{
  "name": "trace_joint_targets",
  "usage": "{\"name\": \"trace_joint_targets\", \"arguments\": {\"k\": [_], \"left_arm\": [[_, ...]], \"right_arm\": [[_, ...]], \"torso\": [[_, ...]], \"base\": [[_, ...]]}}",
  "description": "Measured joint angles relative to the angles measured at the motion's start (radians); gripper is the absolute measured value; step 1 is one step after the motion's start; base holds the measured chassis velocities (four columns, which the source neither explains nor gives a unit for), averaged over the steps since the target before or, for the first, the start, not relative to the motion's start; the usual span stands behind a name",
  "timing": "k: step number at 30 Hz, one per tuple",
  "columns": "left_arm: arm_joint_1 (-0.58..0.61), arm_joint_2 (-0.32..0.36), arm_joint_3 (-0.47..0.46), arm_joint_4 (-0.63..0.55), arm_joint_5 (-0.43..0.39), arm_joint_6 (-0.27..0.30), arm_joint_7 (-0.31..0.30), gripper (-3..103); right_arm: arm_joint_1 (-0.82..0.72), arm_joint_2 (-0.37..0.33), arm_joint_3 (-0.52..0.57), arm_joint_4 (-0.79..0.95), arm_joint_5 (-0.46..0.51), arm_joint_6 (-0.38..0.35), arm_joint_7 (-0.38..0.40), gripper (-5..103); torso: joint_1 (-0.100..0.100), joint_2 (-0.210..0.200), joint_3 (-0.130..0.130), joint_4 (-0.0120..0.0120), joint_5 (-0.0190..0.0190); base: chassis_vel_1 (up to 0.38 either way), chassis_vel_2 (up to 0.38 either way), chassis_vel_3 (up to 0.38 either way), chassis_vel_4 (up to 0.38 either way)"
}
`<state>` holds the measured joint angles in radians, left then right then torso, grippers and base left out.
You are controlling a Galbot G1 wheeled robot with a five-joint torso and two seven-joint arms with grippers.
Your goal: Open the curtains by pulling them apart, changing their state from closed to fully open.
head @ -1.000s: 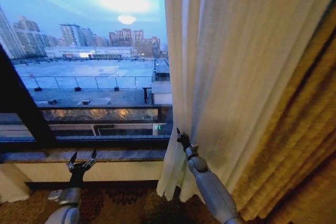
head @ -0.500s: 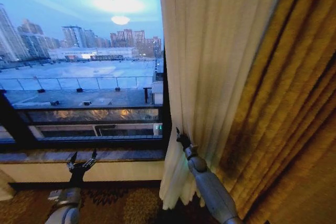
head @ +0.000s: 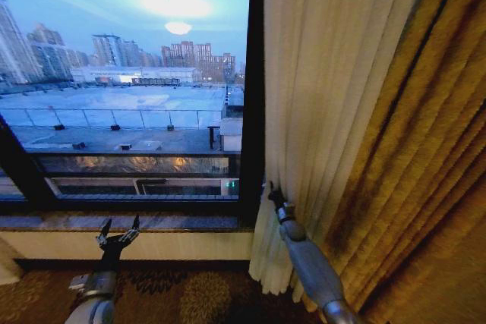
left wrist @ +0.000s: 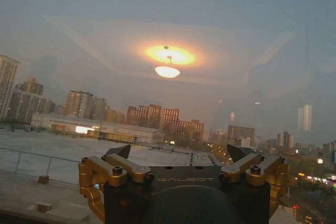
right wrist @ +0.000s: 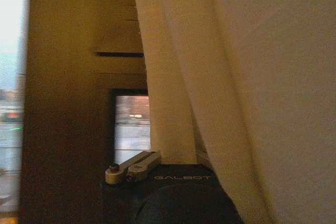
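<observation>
Curtains (head: 319,104) hang bunched on the right half of the head view, pale sheer pleats running from the top edge down to the floor, their inner edge lying along the dark window post (head: 255,89) near centre frame. Just right of them, thick mustard-gold drapes (head: 433,187) take up the right side of the frame. At the curtains' lower inner edge, centre-right and low, the right gripper (head: 272,193) pokes up against the fabric, its grey arm rising from the bottom edge; from here I cannot tell whether it is pinching cloth. In the right wrist view the pale folds (right wrist: 236,77) drape right over the gripper body, one light-coloured finger (right wrist: 134,165) lies flat by the fold, its partner is hidden behind the cloth, but the gripper is clenched. Over in the lower left of the head view, the left gripper (head: 118,225) stands upright in front of the window sill (head: 175,222), fingers spread wide, gripping nothing, well apart from the curtains. The left wrist view shows its gold-trimmed fingers (left wrist: 100,174) splayed at the bottom edge, looking through the glass. Beyond the window pane (head: 129,73), filling the upper left, sit rooftops and city towers under a dusky sky, with a ceiling lamp's reflection (head: 178,28) glowing up top. Patterned carpet (head: 190,294) runs along the bottom.
</observation>
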<state>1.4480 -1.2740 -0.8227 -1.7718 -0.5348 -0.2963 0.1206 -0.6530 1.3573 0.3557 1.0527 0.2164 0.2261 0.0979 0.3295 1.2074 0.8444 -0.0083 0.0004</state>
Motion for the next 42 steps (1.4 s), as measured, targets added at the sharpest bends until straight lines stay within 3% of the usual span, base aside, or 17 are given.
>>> {"name": "trace_joint_targets", "arguments": {"k": [10, 14, 20, 25, 28, 30, 32, 34, 38, 40, 41, 42], "left_arm": [[0.0, 0.0, 0.0, 0.0, 0.0, 0.0, 0.0, 100], [0.0, 0.0, 0.0, 0.0, 0.0, 0.0, 0.0, 100], [0.0, 0.0, 0.0, 0.0, 0.0, 0.0, 0.0, 100], [0.0, 0.0, 0.0, 0.0, 0.0, 0.0, 0.0, 100], [0.0, 0.0, 0.0, 0.0, 0.0, 0.0, 0.0, 100], [0.0, 0.0, 0.0, 0.0, 0.0, 0.0, 0.0, 100], [0.0, 0.0, 0.0, 0.0, 0.0, 0.0, 0.0, 100], [0.0, 0.0, 0.0, 0.0, 0.0, 0.0, 0.0, 100], [0.0, 0.0, 0.0, 0.0, 0.0, 0.0, 0.0, 100], [0.0, 0.0, 0.0, 0.0, 0.0, 0.0, 0.0, 100], [0.0, 0.0, 0.0, 0.0, 0.0, 0.0, 0.0, 100], [0.0, 0.0, 0.0, 0.0, 0.0, 0.0, 0.0, 100]], "right_arm": [[0.004, -0.044, 0.033, 0.0, -0.047, -0.037, 0.099, 0], [-0.003, -0.063, 0.037, 0.014, -0.058, -0.064, 0.176, 0], [-0.041, -0.068, 0.006, 0.093, -0.041, -0.067, 0.174, 0], [-0.123, -0.067, -0.054, 0.226, 0.041, -0.063, 0.071, -3], [-0.18, -0.071, -0.104, 0.302, 0.075, -0.081, 0.025, 13], [-0.207, -0.071, -0.116, 0.329, 0.082, -0.095, 0.012, 13], [-0.243, -0.071, -0.122, 0.363, 0.094, -0.115, 0.0, 29], [-0.256, -0.072, -0.122, 0.373, 0.103, -0.118, -0.008, 29], [-0.301, -0.09, -0.11, 0.424, 0.126, -0.118, -0.035, 51], [-0.305, -0.092, -0.107, 0.432, 0.129, -0.118, -0.035, 51], [-0.316, -0.098, -0.098, 0.453, 0.136, -0.118, -0.03, 61], [-0.322, -0.105, -0.092, 0.467, 0.14, -0.118, -0.024, 61]], "torso": [[0.0, 0.0, 0.0, 0.0004, -0.0004], [0.0, 0.0, 0.0, 0.0002, -0.0003], [0.0, 0.0, 0.0, 0.0002, -0.0003], [0.0, 0.0, 0.0, 0.0003, -0.0005], [0.0, 0.0, 0.0, 0.0004, -0.0005], [0.0, 0.0, 0.0, 0.0004, -0.0004], [0.0, 0.0, 0.0, 0.0002, -0.0006], [0.0, 0.0, 0.0, 0.0003, -0.0004], [0.0, 0.0, 0.0, 0.0002, -0.0006], [0.0, 0.0, 0.0, 0.0002, -0.0005], [0.0, 0.0, 0.0, 0.0003, -0.0004], [0.0, 0.0, 0.0, 0.0003, -0.0004]], "base": [[0.0, 0.0, 0.0, 0.0], [0.0, 0.0, 0.0, 0.0], [0.0, 0.0, 0.0, 0.0], [0.0, 0.0, 0.0, 0.0], [0.0, 0.0, 0.0, 0.0], [0.0, 0.0, 0.0, 0.0], [0.0, 0.0, 0.0, 0.0], [0.0, 0.0, 0.0, 0.0], [0.0, 0.0, 0.0, 0.0], [0.0, 0.0, 0.0, 0.0], [0.0, 0.0, 0.0, 0.0], [0.0, 0.0, 0.0, 0.0]]}}
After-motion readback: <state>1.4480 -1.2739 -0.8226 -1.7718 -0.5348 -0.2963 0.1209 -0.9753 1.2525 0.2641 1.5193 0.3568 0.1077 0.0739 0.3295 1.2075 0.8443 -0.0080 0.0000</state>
